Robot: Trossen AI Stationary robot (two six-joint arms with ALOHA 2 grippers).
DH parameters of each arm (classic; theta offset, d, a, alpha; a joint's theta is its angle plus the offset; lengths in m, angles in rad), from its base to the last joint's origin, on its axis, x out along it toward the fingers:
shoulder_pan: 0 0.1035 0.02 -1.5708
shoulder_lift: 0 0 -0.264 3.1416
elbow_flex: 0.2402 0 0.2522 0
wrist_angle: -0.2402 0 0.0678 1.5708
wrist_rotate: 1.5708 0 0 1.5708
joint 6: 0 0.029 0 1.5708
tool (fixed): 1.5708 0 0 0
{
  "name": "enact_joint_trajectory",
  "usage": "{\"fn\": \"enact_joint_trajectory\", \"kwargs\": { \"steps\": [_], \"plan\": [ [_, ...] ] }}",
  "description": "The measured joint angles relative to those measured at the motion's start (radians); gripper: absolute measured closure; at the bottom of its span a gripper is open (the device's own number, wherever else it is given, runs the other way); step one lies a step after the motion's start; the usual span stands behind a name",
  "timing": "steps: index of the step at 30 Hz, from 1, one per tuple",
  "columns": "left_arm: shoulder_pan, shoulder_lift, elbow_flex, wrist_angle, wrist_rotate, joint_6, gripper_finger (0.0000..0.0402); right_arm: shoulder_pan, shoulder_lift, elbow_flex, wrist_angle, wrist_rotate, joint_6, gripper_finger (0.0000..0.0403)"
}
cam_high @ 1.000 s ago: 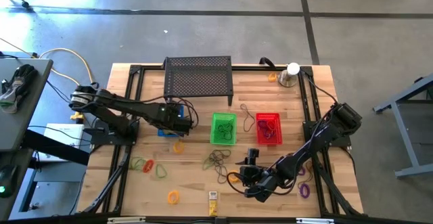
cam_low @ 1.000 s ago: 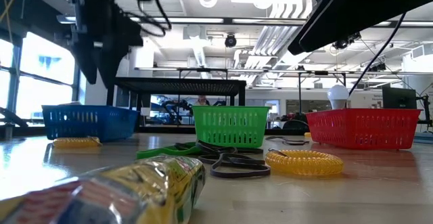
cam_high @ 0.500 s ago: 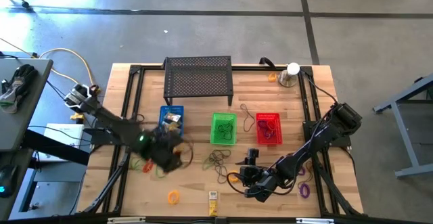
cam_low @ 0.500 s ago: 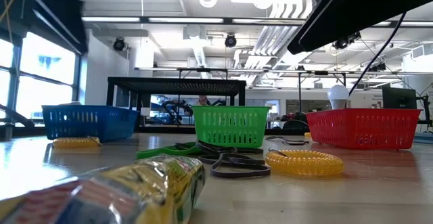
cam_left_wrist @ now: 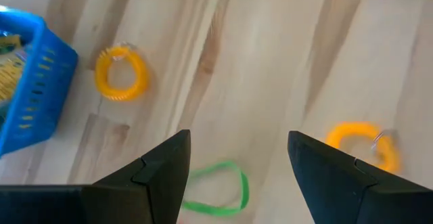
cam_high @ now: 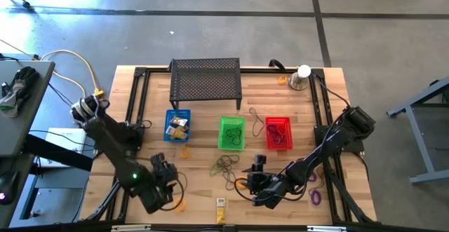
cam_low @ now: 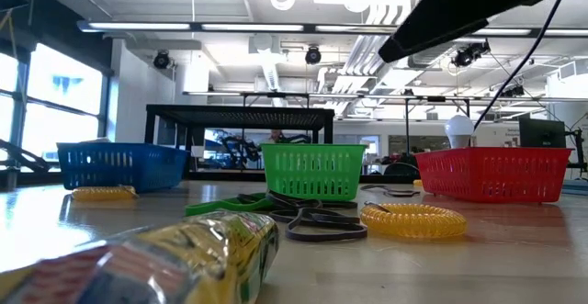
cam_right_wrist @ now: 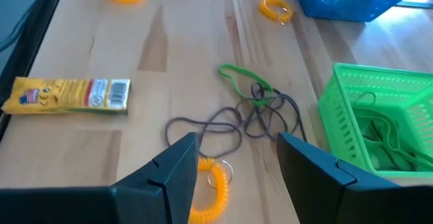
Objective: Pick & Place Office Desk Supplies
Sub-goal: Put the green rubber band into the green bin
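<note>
Claws both stand open and empty: the left claw [cam_high: 165, 184] hangs over the near left part of the counter [cam_high: 203, 190], above a green loop [cam_left_wrist: 220, 190] with an orange coil [cam_left_wrist: 362, 143] just beside it and another orange coil [cam_left_wrist: 121, 73] next to the blue basket [cam_high: 177, 125]. The right claw [cam_high: 258, 183] sits low near the counter's near middle, an orange coil [cam_right_wrist: 211, 191] at its fingertips and a tangle of dark loops [cam_right_wrist: 233, 119] just beyond, with a yellow packet [cam_right_wrist: 67, 94] off to its near side. Farther off stand the green basket [cam_high: 232, 132] and red basket [cam_high: 278, 133], each seemingly holding a few loops.
</note>
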Motion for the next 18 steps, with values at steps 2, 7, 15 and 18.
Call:
{"fn": "enact_joint_trajectory", "kwargs": {
  "steps": [2, 7, 15, 18],
  "plan": [
    [-0.015, 0.039, 0.000, -0.001, 0.000, 0.002, 0.0163, 0.000, 0.000, 0.000, 0.009, 0.000, -0.002, 0.0213],
    [-0.013, 0.142, 0.000, 0.000, 0.012, 0.015, 0.0163, -0.001, 0.000, 0.000, 0.031, 0.000, -0.005, 0.0213],
    [-0.007, 0.252, -0.001, -0.012, 0.178, -0.023, 0.0163, -0.009, 0.000, 0.000, 0.050, -0.018, 0.002, 0.0213],
    [-0.011, 0.257, -0.001, -0.013, 0.177, -0.036, 0.0163, -0.017, 0.000, 0.000, 0.072, -0.041, -0.001, 0.0213]
  ]
}}
